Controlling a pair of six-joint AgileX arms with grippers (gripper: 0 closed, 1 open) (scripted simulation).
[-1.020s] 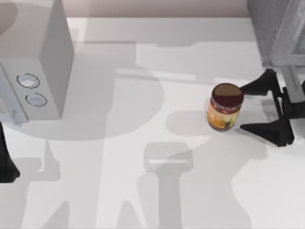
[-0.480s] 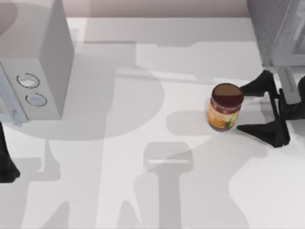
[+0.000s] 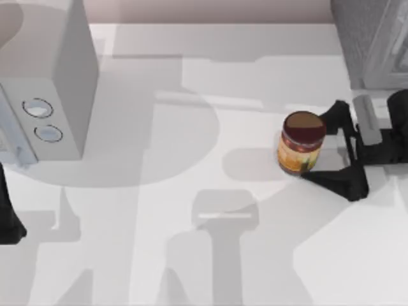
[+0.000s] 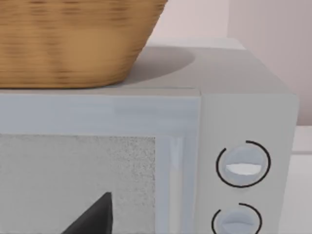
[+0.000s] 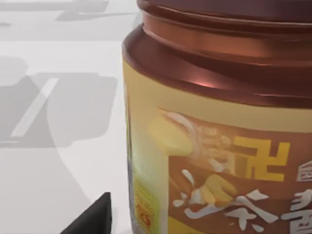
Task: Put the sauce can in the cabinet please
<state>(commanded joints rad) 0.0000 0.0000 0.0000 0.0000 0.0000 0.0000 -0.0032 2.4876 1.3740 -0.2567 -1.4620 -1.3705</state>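
While the table (image 3: 191, 255) lies white and streaked with grey shadows, the cabinet (image 3: 357, 38) fills its far right corner, a speckled grey box with a lighter panelled face turned toward the near edge. Over at the left side stands a smooth white box (image 3: 51, 83) with two round dials (image 3: 43, 121); up close, from the left wrist, a woven basket (image 4: 73, 39) sits on its top. The left arm (image 3: 7, 217) is parked at the table's left edge, a dark shape just in front of the white box; whether its fingers are apart or together I cannot tell.

Right of centre, just in front of the cabinet, the right gripper (image 3: 322, 148) reaches in from the right edge, jaws spread wide with one black finger on either side of the can (image 3: 301, 143) and a gap still showing on each side. The can stands upright on the table, dark red-brown lid up, orange-yellow label facing the near edge.
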